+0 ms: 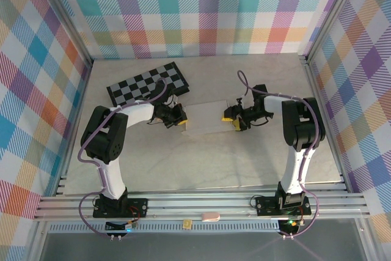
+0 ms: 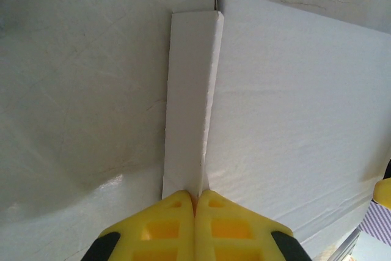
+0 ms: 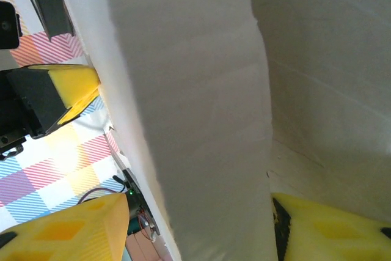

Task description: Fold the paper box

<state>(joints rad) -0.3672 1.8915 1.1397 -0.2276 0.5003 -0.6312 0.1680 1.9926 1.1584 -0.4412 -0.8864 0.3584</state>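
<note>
The paper box (image 1: pixel 208 118) lies near the middle of the table (image 1: pixel 183 163), caught between the two grippers. The left gripper (image 1: pixel 181 120) is at its left end and the right gripper (image 1: pixel 231 121) at its right end, and both arms reach in from the sides.

From the left wrist, the yellow fingertips (image 2: pixel 177 212) are pressed tight together. The creased edge of a narrow side flap runs straight into the seam between them, so they look to be nipping that flap. The flap stands up along the box's left edge, with the broad white panel spreading away to its right.

From the right wrist, the two yellow fingers (image 3: pixel 67 230) stand well apart with an upright white panel of the box rising between them. A strip of background shows between the left-hand finger and the cardboard, so that side is not touching. The jaws straddle the panel rather than clamp it.

Seen from above, the box is a shallow white rectangle. Its long axis runs left to right across the table, one short end towards each gripper, and it sits only slightly askew.

The table is pale, faintly marbled beige and a little glossy. A black-and-grey checkered board (image 1: pixel 148 84) lies tilted towards the far left, just behind the left gripper and apart from the box. Pastel plaid cloth lines the walls, and aluminium rails (image 1: pixel 201 203) run along the near edge where the arm bases are bolted.
</note>
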